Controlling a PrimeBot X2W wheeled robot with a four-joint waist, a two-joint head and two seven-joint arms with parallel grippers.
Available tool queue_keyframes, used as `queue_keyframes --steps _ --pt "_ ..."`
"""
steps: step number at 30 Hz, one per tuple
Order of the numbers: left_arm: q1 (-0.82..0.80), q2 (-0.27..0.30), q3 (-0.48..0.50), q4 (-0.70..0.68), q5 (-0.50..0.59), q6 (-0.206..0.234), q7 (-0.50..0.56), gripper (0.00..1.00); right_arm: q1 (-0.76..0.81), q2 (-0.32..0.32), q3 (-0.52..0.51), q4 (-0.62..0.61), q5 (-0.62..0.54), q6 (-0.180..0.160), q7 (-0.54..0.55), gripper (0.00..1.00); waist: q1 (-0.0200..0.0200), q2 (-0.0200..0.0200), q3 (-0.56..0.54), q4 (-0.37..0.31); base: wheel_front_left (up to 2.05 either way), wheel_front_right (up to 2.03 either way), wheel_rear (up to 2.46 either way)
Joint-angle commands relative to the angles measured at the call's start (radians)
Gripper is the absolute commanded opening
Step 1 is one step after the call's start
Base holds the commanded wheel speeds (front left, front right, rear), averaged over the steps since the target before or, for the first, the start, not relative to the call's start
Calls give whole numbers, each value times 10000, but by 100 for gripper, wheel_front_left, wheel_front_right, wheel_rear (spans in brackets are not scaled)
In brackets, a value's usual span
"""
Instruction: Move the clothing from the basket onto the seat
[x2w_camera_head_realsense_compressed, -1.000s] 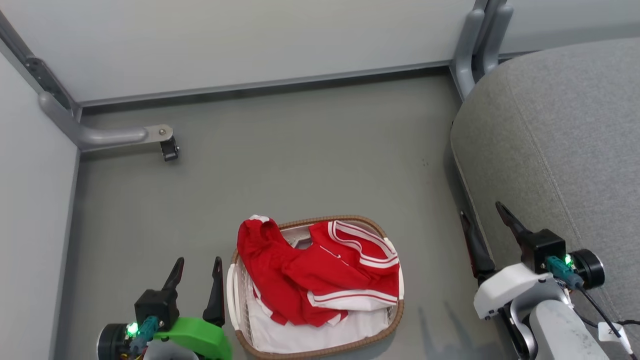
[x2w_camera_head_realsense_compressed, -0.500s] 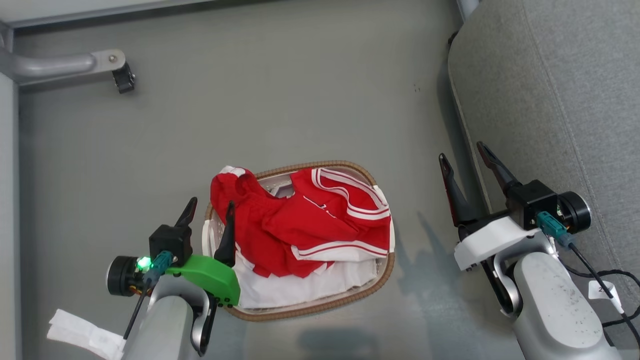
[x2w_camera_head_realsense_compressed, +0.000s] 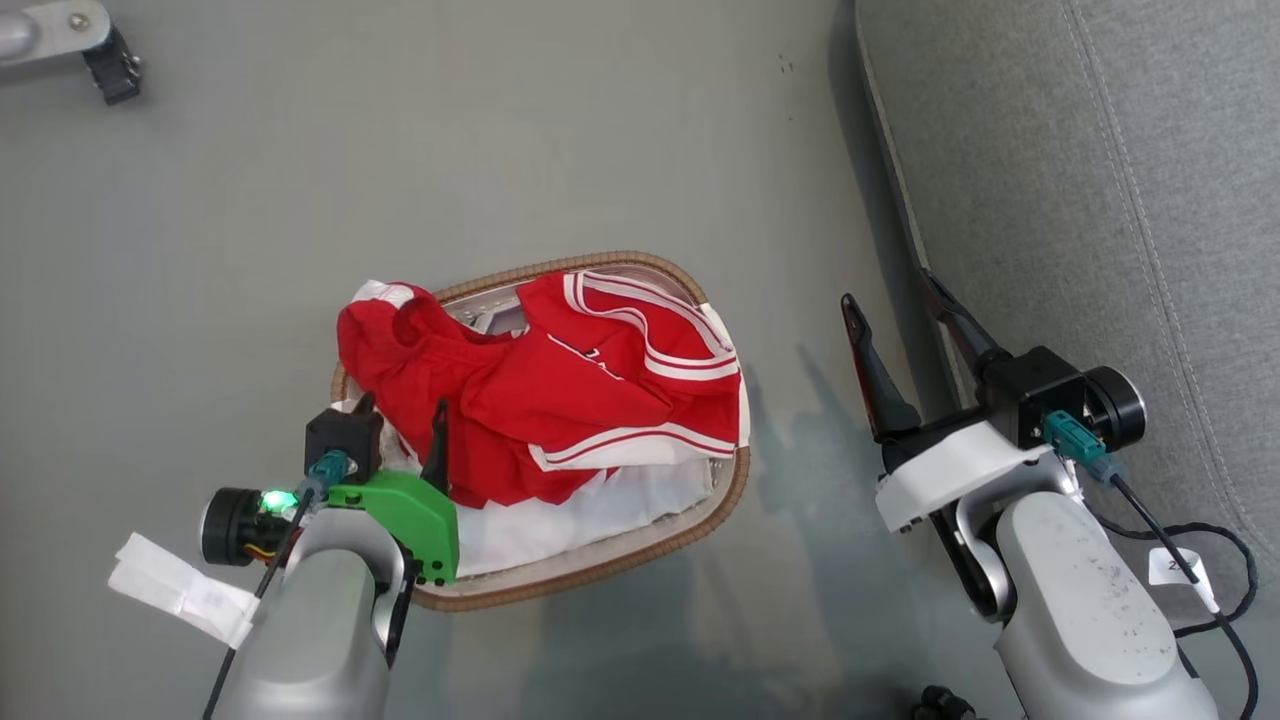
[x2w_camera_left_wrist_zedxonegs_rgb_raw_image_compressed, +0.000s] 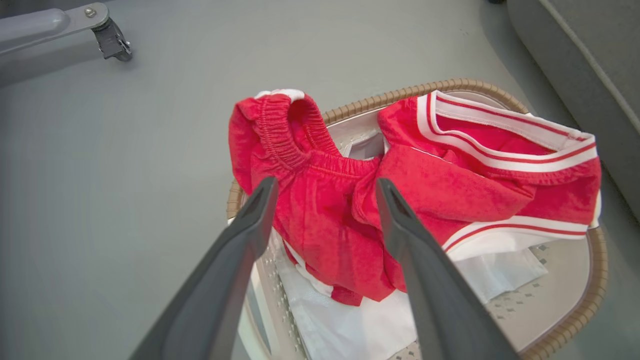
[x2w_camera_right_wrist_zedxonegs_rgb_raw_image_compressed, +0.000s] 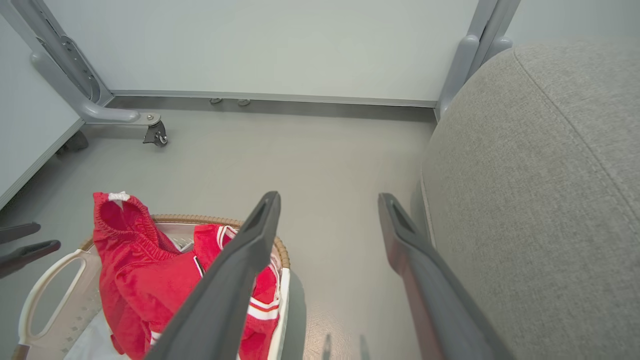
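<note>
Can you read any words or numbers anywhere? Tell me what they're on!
"2": on the white tag hanging by the right arm; anything after it is unreadable.
Paper tag beside the left arm: print too faint to read.
Small white mark on the red clothing: too small to read.

Basket (x2w_camera_left_wrist_zedxonegs_rgb_raw_image_compressed: 450, 84) 1, red garments (x2w_camera_head_realsense_compressed: 560, 400) 2, seat (x2w_camera_head_realsense_compressed: 1100, 200) 1, end effectors (x2w_camera_head_realsense_compressed: 402, 402) (x2w_camera_head_realsense_compressed: 890, 288) 2

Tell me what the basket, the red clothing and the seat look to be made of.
Basket: white plastic by the look, smooth, its wall punched with small holes; the brown rim looks woven, rattan or imitation.
Clothing: soft red knit, probably synthetic sportswear, folding limply, with a gathered elastic waistband.
Seat: matt grey woven upholstery, visible weave texture and stitched seams.
</note>
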Motion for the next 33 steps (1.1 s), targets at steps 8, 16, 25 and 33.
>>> queue_keyframes --steps 8,16,25,33 --pt "-1367 398 174 913 277 805 4 100 -275 59 81 -44 79 -6 -47 100 0 0 983 -507 0 0 0" --pt "-2367 802 212 1410 436 1187 4 100 -587 86 291 -96 153 -6 -47 100 0 0 1666 -622 0 0 0" --pt "-3203 1020 7 2004 462 831 6 100 -825 87 433 -165 351 -6 -47 100 0 0 2171 -664 0 0 0" --pt "-3270 1071 -47 1946 309 686 4 70 -881 89 553 -118 463 -6 -47 100 0 0 2247 -656 0 0 0"
